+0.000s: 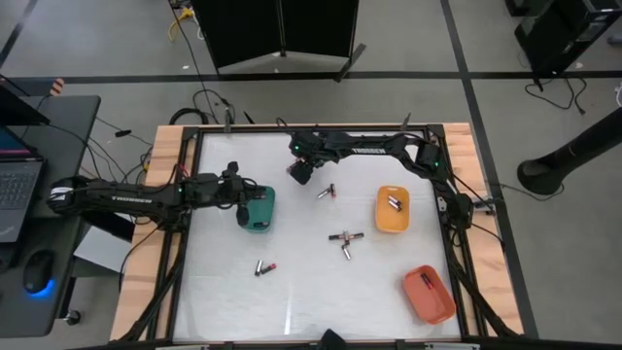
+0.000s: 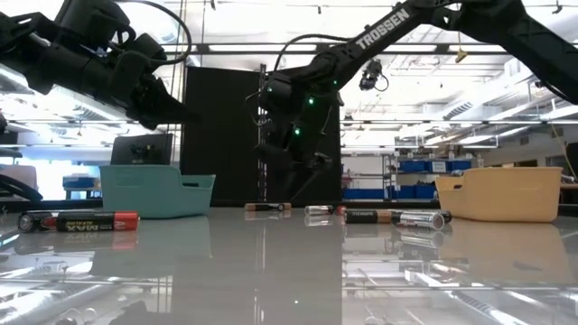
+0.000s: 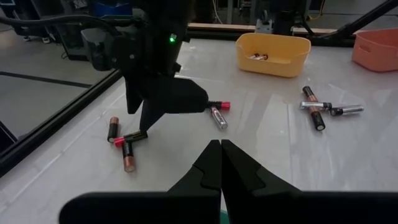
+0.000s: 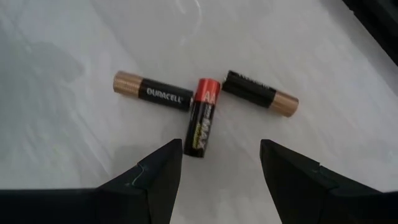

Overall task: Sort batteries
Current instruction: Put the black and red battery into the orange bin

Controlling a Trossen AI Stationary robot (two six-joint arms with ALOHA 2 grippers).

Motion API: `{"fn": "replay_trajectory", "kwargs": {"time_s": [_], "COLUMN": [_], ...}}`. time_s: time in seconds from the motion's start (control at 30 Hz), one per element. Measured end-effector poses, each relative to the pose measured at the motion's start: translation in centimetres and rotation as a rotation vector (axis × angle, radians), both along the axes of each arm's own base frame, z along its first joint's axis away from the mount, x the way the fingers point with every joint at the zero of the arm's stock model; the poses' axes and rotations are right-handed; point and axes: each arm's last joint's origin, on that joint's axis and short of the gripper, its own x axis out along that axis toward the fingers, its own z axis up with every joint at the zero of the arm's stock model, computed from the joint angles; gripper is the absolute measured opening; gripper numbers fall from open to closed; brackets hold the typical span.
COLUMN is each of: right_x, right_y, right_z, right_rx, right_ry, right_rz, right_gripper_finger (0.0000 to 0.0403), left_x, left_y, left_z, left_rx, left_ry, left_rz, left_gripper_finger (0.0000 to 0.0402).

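Note:
My right gripper [image 4: 221, 163] is open and hovers above three batteries on the table: a copper-ended Duracell cell [image 4: 152, 93], a red-and-black AA cell [image 4: 202, 119] and a third dark cell [image 4: 261, 93]. It sits near the far middle of the table [image 1: 301, 171]. My left gripper [image 3: 221, 158] is shut and hangs over the teal tray [image 1: 260, 212], touching nothing. More batteries lie loose: a pair [image 1: 326, 192], a crossed cluster [image 1: 345, 239] and two near the front [image 1: 264, 267]. Some lie inside the yellow tray [image 1: 393, 203].
A yellow tray [image 1: 392, 222] sits right of centre and a red tray [image 1: 429, 295] near the right front corner. The table has a raised dark frame [image 1: 185, 253]. Bare white surface lies between the trays and along the near edge. Cables and a laptop desk lie beyond the left side.

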Motion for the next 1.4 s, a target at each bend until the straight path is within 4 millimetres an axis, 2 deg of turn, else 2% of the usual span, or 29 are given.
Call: {"fn": "replay_trajectory", "kwargs": {"time_s": [0.3,0.47,0.7,0.83,0.97,1.03,1.13,1.27,1.4], "right_x": [0.9,0.6,0.2,-0.3,-1.6,-2.1,-2.8,-4.0,-5.8], "right_y": [-1.0,-1.3,-1.3,-1.0,-0.2,0.4,1.1,1.9,3.4], "right_z": [4.3,4.3,3.8,4.1,6.3,7.4,7.3,6.4,4.8], "right_rx": [0.045,0.1,0.131,0.13,0.093,0.034,-0.006,-0.038,-0.06], "right_ry": [-0.058,-0.056,-0.023,0.053,0.159,0.196,0.237,0.22,0.154], "right_rz": [0.04,0.049,0.046,0.127,0.199,0.218,0.235,0.235,0.244], "right_gripper_finger": [0.0212,0.0191,0.0188,0.0183,0.0138,0.0097,0.0023,0.0014,0.0007], "left_x": [0.0,0.0,0.0,0.1,0.7,1.1,1.7,2.7,4.3], "left_y": [0.0,0.0,0.0,0.0,0.1,0.2,0.5,1.1,2.1], "left_z": [0.0,0.1,0.1,0.4,2.1,2.8,3.8,4.4,5.2], "left_rx": [0.0,0.001,0.003,0.01,0.053,0.069,0.095,0.105,0.103], "left_ry": [-0.003,-0.005,-0.008,-0.019,-0.008,0.019,0.074,0.17,0.264], "left_rz": [0.0,0.003,0.007,0.005,-0.035,-0.059,-0.073,-0.075,-0.114], "left_gripper_finger": [0.0007,0.0007,0.0007,0.0007,0.0007,0.0006,0.0006,0.0005,0.0005]}}
